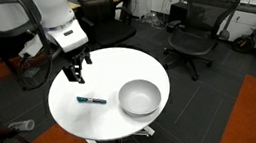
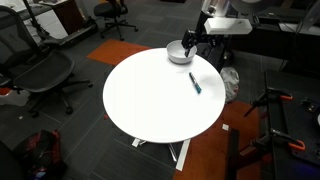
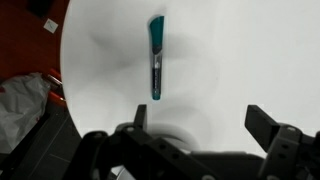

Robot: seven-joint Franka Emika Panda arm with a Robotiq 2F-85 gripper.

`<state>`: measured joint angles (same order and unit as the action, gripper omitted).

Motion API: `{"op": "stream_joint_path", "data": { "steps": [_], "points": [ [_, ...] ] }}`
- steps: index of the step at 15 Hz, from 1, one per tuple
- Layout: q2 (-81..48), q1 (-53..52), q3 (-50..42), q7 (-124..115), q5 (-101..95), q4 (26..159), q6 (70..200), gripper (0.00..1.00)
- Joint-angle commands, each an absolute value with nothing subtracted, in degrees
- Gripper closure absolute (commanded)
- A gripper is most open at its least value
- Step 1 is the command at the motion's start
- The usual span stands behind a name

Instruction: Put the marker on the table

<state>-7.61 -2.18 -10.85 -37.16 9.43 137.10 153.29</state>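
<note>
The marker (image 1: 91,101), dark with a teal cap, lies flat on the round white table (image 1: 110,119). It also shows in the other exterior view (image 2: 195,83) and in the wrist view (image 3: 157,57). My gripper (image 1: 81,71) is open and empty, hovering above the table a little behind the marker; it also shows in an exterior view (image 2: 196,42). In the wrist view the two spread fingers (image 3: 200,118) frame bare tabletop, with the marker lying beyond them.
A grey bowl (image 1: 139,97) stands on the table beside the marker, also seen in an exterior view (image 2: 179,53). Black office chairs (image 1: 197,26) stand around the table. A white pedestal base (image 2: 180,150) holds the table up.
</note>
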Motion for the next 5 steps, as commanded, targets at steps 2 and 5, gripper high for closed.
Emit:
{"op": "stream_joint_path", "data": {
  "steps": [2, 5],
  "points": [
    [-5.4, 0.0, -9.0, -37.2, 9.1, 137.8, 152.6, 0.0],
    [-4.1, 0.5, -8.7, -37.2, 9.2, 138.1, 151.9, 0.0]
  ]
}}
